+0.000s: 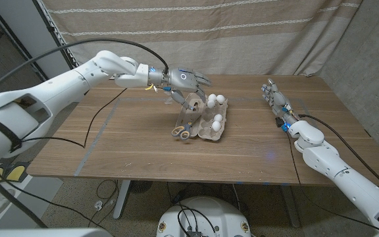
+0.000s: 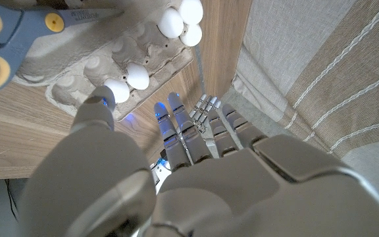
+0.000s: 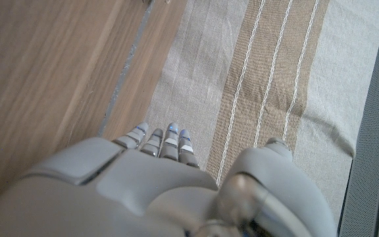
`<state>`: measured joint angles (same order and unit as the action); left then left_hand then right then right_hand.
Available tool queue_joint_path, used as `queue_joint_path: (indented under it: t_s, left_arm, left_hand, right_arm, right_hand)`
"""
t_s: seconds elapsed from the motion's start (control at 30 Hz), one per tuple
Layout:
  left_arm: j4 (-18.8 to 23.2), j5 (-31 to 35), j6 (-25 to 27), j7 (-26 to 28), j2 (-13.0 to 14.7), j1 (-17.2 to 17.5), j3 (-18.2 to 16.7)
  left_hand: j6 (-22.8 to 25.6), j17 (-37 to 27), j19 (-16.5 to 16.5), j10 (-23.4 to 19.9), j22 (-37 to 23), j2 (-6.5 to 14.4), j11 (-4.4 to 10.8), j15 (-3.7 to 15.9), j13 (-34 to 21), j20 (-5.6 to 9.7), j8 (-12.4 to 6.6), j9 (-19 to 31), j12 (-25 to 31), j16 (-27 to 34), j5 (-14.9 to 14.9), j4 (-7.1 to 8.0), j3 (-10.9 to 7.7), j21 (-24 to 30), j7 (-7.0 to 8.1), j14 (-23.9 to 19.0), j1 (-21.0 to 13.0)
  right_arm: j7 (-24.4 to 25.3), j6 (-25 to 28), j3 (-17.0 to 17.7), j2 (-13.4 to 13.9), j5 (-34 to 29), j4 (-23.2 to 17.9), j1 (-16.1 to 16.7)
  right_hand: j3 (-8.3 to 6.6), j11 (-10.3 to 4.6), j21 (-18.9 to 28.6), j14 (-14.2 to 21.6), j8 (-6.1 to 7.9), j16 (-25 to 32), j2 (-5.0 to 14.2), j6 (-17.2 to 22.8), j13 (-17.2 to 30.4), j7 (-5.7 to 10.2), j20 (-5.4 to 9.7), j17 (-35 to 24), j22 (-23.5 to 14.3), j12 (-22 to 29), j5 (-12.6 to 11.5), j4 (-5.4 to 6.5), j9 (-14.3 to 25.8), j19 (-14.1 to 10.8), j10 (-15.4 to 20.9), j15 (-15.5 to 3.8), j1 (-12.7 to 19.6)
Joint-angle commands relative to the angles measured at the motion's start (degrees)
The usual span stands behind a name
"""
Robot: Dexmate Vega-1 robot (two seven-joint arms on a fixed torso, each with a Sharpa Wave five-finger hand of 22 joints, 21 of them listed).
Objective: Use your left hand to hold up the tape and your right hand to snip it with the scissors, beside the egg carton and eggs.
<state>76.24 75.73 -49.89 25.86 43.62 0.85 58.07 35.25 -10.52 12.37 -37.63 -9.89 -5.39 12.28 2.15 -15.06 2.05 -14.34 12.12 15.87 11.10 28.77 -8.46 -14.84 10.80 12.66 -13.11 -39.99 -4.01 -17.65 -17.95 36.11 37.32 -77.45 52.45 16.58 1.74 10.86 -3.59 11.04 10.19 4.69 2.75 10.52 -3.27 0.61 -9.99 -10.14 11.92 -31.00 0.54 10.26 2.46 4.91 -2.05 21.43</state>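
The left hand (image 1: pixel 184 79) hovers near the table's (image 1: pixel 130 155) far edge, fingers partly curled and holding nothing, just above the tape (image 1: pixel 193 103). The tape stands upright beside the egg carton (image 1: pixel 210 126) (five white eggs (image 1: pixel 217 121) in it), with the scissors (image 1: pixel 182 130) lying against the carton's left side. Near the right edge, the right hand (image 1: pixel 275 97) is extended, fingers straight, empty.

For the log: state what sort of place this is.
Probably a robot test workspace: a bare wooden table, a striped cloth backdrop hung behind, cables across the table, staged egg carton.
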Motion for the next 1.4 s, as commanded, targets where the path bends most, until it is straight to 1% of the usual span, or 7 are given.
queue_joint_path:
  t_s: [0.03,0.27,0.73,0.97,1.17,1.3,1.4]
  left_arm:
    - [-2.43,0.26,-0.6,1.83,-0.87,-2.05,2.82]
    - [-4.45,0.02,-1.48,2.41,-1.67,-3.24,4.03]
    - [-8.5,1.6,-2.66,4.53,-3.86,-6.86,7.78]
    - [-9.33,1.7,-2.52,5.67,-4.19,-7.48,9.27]
    - [-10.56,1.7,-2.88,6.36,-4.83,-8.21,10.43]
    - [-10.59,1.55,-2.79,6.36,-4.86,-8.43,10.91]
    - [-10.36,1.38,-2.52,6.16,-4.77,-8.45,11.03]
  left_hand:
    - [0.98,-0.18,0.62,-0.63,-0.07,-0.19,0.08,10.3,-0.08,9.19,-0.56,0.18,-0.31,0.07,-0.16,0.08,-0.6,0.21,-0.04,-0.2,-0.8]
    - [3.27,-0.13,0.73,-1.67,-0.1,-0.49,0.07,10.28,0.63,9.09,-1.02,0.03,-1.37,-0.03,-0.17,0.37,-0.88,0.24,-0.05,-0.32,-0.75]
    - [4.33,-0.11,0.8,-1.67,-0.11,-0.63,0.09,10.29,1.46,9.18,-1.02,-0.1,-2.48,-0.1,-0.11,0.4,-1.12,0.23,-0.01,-0.31,-0.82]
    - [4.93,-0.1,0.79,-1.39,-0.12,-0.54,0.08,10.28,1.74,9.06,-1.03,-0.1,-3.01,-0.18,-0.07,0.31,-1.43,0.23,-0.01,-0.14,-1.2]
    - [8.6,-0.08,0.93,-1.63,-0.11,-0.73,0.09,10.26,2.41,8.9,-1.99,-0.13,-3.49,-0.12,-0.13,0.3,-1.75,0.26,0.11,-0.23,-1.45]
    - [9.44,-0.1,1.03,-2.54,-0.11,-0.68,0.08,10.27,2.4,8.9,-2.08,-0.24,-3.24,0.0,-0.15,0.3,-1.92,0.28,-0.01,-0.58,-1.58]
    - [8.32,-0.26,1.05,-3.88,-0.14,-0.63,0.08,10.31,2.06,8.92,-0.99,-0.55,-2.82,0.43,-0.26,0.35,-2.26,0.29,0.04,-2.34,-1.74]
  right_arm:
    - [-0.28,0.18,-0.21,-0.05,-0.09,0.61,-0.57]
    - [-0.2,0.63,-0.24,0.01,0.0,0.57,-0.67]
    - [-0.13,0.4,-0.37,-0.3,-0.1,0.78,-0.83]
    - [-0.04,0.25,-0.35,-0.36,-0.21,0.89,-0.99]
    - [0.17,0.4,-0.34,-0.29,-0.31,0.7,-1.02]
    - [0.39,0.48,-0.21,-0.23,-0.18,0.36,-0.74]
    - [0.61,0.56,-0.11,-0.13,-0.14,0.03,-0.46]
  right_hand:
    - [0.04,-0.21,0.3,-0.46,-0.02,0.18,0.36,-0.11,0.13,0.28,0.0,-0.18,-0.2,0.28,-0.14,-0.24,0.25,0.45,-0.13,-0.59,0.14]
    - [0.04,-0.14,0.3,-0.57,-0.04,0.15,0.37,-0.15,0.13,0.4,0.07,-0.18,-0.2,0.26,-0.12,-0.24,0.25,0.47,-0.2,-0.52,0.15]
    - [0.04,-0.1,0.3,-0.63,-0.03,0.15,0.43,-0.15,0.13,0.6,0.08,-0.18,-0.2,0.18,-0.07,-0.25,0.25,0.53,-0.46,-0.4,0.15]
    - [0.05,-0.17,0.3,-0.63,-0.03,0.16,0.44,-0.15,0.14,0.63,0.11,-0.18,-0.2,0.17,-0.05,-0.26,0.25,0.55,-0.51,-0.33,0.15]
    - [0.06,-0.06,0.31,-0.66,-0.02,0.16,0.45,-0.14,0.14,0.59,0.06,-0.18,-0.2,0.19,-0.02,-0.26,0.26,0.56,-0.49,-0.35,0.14]
    - [0.06,-0.03,0.31,-0.65,-0.02,0.17,0.45,-0.14,0.14,0.57,0.06,-0.18,-0.2,0.2,-0.01,-0.26,0.26,0.57,-0.49,-0.38,0.14]
    - [0.06,-0.1,0.3,-0.65,0.0,0.17,0.46,-0.09,0.14,0.59,0.06,-0.18,-0.2,0.2,0.0,-0.26,0.26,0.6,-0.49,-0.37,0.14]
